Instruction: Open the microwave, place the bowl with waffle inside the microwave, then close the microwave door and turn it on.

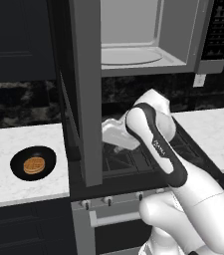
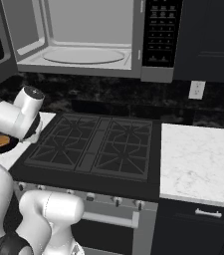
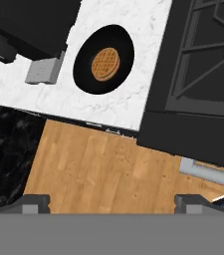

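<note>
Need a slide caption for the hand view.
Open gripper looks down on the waffle in its black bowl on the marble counter.

This is a home kitchen (a rendered one). A black gas stove (image 2: 96,147) with iron grates sits between white marble counters (image 2: 198,162), its knobs and oven handle (image 2: 108,218) below. A microwave (image 2: 91,37) hangs above it, door (image 1: 86,89) swung open, among dark cabinets (image 1: 16,40). A dark stone backsplash carries a wall outlet (image 2: 196,90). The floor (image 3: 98,169) is wood planks, and a bowl (image 1: 33,163) with a waffle (image 1: 34,165) rests on the counter.
</note>
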Robot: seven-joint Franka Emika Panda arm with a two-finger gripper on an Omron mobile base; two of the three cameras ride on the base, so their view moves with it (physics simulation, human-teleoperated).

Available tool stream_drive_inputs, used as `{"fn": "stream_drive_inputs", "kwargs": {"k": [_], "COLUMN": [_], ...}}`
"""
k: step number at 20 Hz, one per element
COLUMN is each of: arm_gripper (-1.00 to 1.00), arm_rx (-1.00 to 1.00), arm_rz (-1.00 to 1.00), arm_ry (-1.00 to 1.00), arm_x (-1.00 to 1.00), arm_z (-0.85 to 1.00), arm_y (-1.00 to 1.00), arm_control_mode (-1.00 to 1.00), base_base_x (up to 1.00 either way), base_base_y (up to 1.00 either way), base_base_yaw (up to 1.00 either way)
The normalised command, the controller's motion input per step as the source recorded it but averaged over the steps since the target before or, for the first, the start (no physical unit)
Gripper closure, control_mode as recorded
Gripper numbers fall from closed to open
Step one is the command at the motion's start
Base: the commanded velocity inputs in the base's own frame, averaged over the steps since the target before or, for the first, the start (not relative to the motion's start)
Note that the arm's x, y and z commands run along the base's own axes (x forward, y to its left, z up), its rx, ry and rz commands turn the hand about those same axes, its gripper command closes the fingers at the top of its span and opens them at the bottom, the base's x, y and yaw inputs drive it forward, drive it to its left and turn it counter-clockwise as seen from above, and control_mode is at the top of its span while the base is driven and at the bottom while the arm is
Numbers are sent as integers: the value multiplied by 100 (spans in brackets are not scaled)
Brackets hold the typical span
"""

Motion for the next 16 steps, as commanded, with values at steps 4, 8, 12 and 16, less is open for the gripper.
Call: {"fn": "stream_drive_inputs", "kwargs": {"k": [4,8,12,16], "arm_gripper": [-100,-100,-100,-100], "arm_rx": [-1,0,0,-2], "arm_rz": [0,0,0,0], "arm_ry": [0,0,0,0], "arm_x": [19,38,53,52], "arm_z": [-34,-36,-36,-27], "arm_y": [45,37,42,46], "arm_control_mode": [-100,-100,-100,-100], "base_base_x": [0,0,0,0], "base_base_y": [0,0,0,0], "base_base_yaw": [0,0,0,0]}}
